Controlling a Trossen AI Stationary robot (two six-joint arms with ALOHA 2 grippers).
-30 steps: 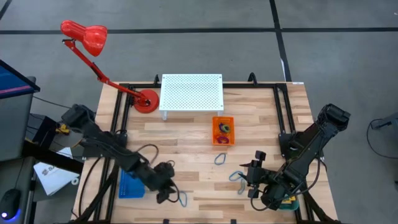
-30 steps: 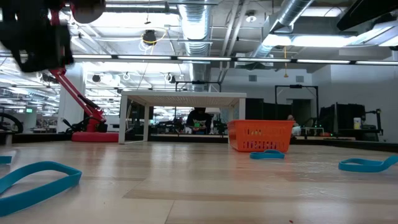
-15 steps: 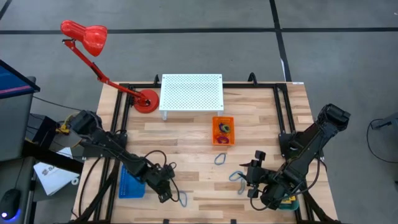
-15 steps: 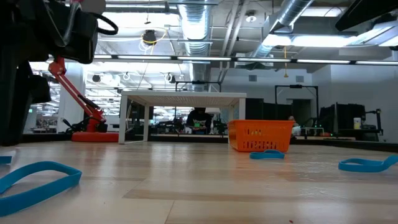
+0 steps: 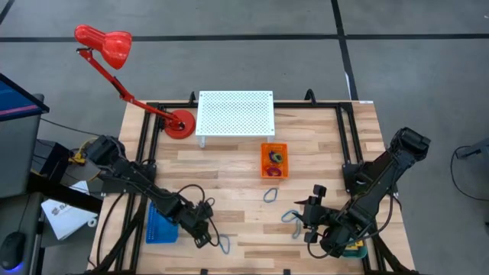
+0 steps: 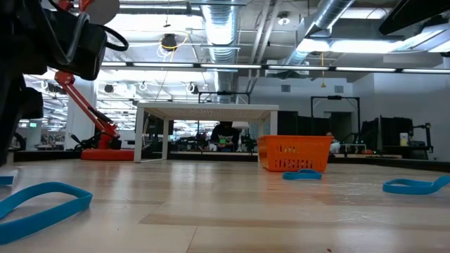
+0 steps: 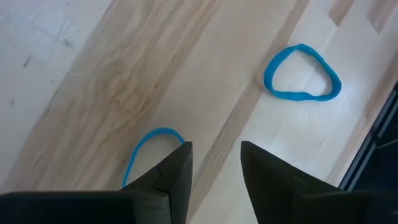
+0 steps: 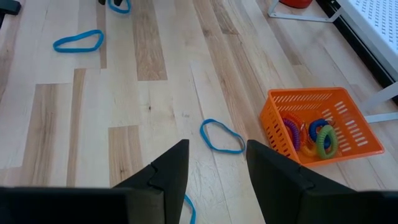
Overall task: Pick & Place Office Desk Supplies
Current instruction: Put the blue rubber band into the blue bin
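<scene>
The left gripper hangs low over the near left part of the table, its two dark fingers parted with a bare strip of wood between them and nothing held. Just beside one fingertip lies a blue loop, its curved end touching the finger's edge in the left wrist view; in the high view this same loop is hidden under the gripper. Farther out ahead of the fingers lies a second blue loop, well apart from the gripper, flat on the wood. To the gripper's left, just beside the arm, sits the blue tray.

The right gripper waits over the near right part of the table, fingers likewise spread and empty. Directly ahead of it lies a third blue loop, near but not touching; in the high view it sits beyond the gripper toward the middle of the table. Another loop lies just beside the gripper on its left. Beyond the third loop stands the orange tray, holding coloured rings in purple, blue, green and orange. Farther back are the white perforated stand and the red desk lamp.
</scene>
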